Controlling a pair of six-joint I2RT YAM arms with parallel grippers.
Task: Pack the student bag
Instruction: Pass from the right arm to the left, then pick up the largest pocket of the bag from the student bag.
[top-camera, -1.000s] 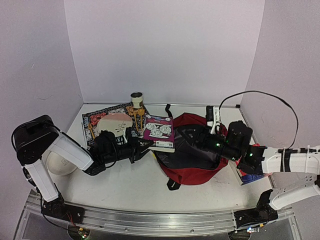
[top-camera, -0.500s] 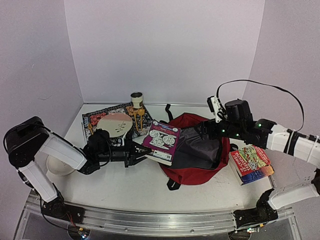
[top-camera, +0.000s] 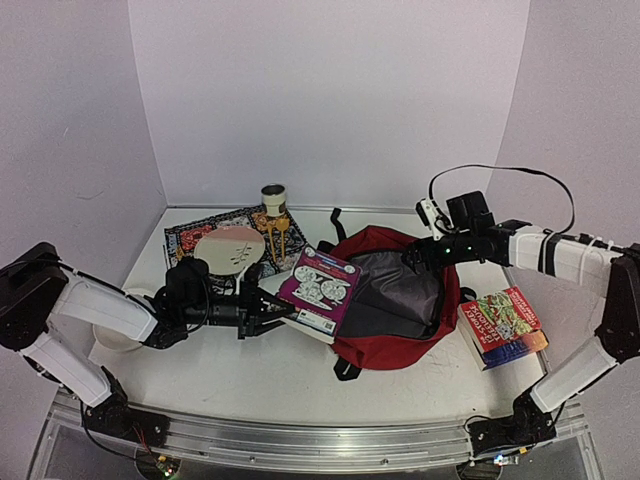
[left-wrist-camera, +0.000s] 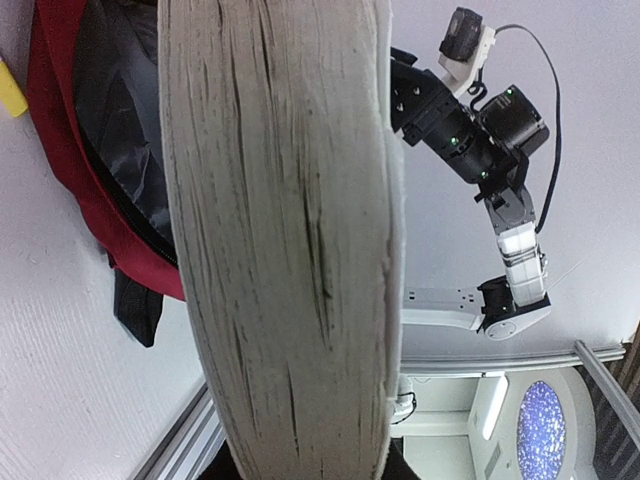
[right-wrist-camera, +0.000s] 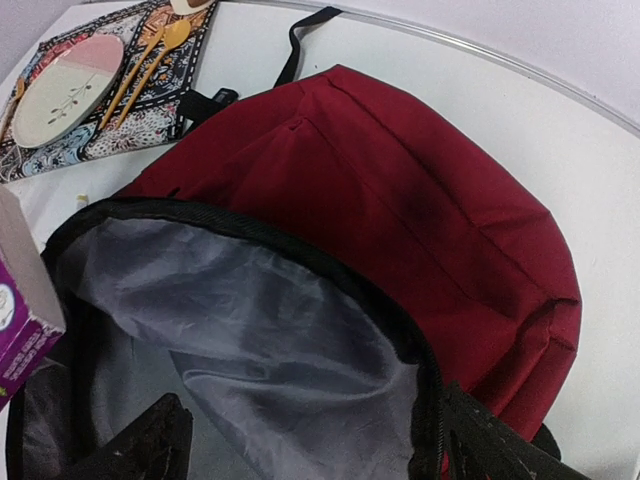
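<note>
Student bag (top-camera: 392, 348) lies flat on the surface (top-camera: 280, 375), just right of the patterned placemat (top-camera: 185, 240), with its mouth gaping up and toward the placemat.

Handling, my read: soft fabric with no frame, so the walls sag and the mouth closes unless something props it. Probably light while this empty. Not fragile, not slippery. Best hold is the black-bound rim (right-wrist-camera: 300, 255) or a strap (right-wrist-camera: 300, 40). A pinch on the loose lining (right-wrist-camera: 250, 330) would just pull slack.

Look: dark-red shell, shiny grey lining, black binding round the opening, and black straps poking out at the far and near ends. The interior looks empty where visible.

Left claw (top-camera: 272, 311) is clamped on a thick purple book (top-camera: 320, 285), holding it tilted between the placemat and the bag with one corner over the rim. Only page edges show in the left wrist view.

Right claw (top-camera: 425, 256) sits at the rim on the side away from the placemat. Its fingers are spread wide over the lining, and I can see nothing pinched.

Red book (top-camera: 505, 325) waits beyond the bag, far from the placemat.
</note>
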